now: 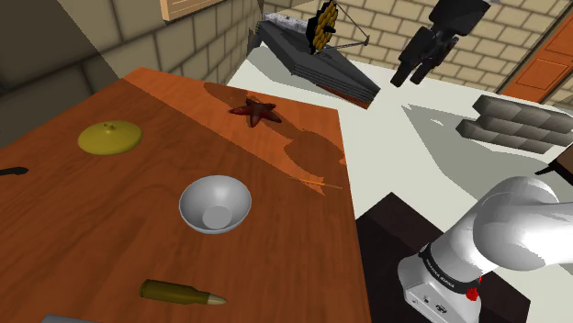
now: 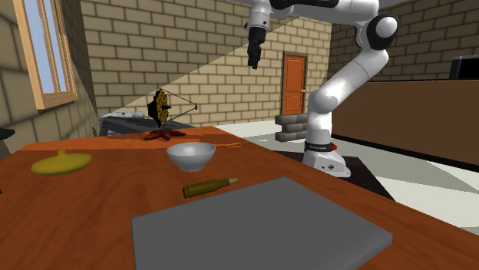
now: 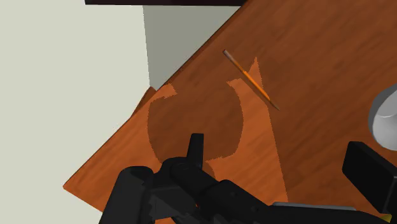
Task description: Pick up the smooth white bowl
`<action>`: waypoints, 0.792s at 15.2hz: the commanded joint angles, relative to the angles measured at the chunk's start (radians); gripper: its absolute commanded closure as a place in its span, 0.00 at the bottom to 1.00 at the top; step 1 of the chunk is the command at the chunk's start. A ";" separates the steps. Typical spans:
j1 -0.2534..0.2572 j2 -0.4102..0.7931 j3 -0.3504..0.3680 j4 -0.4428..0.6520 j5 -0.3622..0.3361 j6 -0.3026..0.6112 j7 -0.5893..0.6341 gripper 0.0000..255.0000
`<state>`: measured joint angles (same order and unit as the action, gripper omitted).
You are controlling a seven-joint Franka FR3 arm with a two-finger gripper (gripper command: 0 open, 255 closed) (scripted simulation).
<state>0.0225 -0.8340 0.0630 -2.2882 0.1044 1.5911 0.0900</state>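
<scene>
Simply upright, mouth upward: round whitish bowl [image 1: 215, 204] on wooden table [image 1: 92, 220].

A white bowl [image 2: 190, 156] stands upright near the middle of a reddish wooden table [image 2: 92, 203]. A brass rifle cartridge [image 2: 209, 186] lies just in front of it, and a flat grey slab [image 2: 261, 228] covers the table's near corner. A flattened yellow-green fruit [image 2: 61, 162] rests well to the view's left, and a red starfish [image 2: 161, 135] lies behind the bowl by the far edge. The black gripper [image 2: 255, 60] hangs pointing down, high above that far edge, on the white arm [image 2: 349, 77]. Beyond stand a gold-mirrored space telescope model [image 2: 161, 107], an orange door [image 2: 294, 83] in the brick wall and stacked grey blocks [image 2: 292, 126].
</scene>
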 commanded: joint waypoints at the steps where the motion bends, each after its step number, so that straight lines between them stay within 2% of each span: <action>1: 0.000 0.000 0.000 0.000 0.000 0.000 0.000 0.00; 12: 0.055 0.170 0.166 -0.118 0.127 0.295 0.130 0.00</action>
<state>0.0744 -0.6947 0.2137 -2.4033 0.2221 1.8498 0.2102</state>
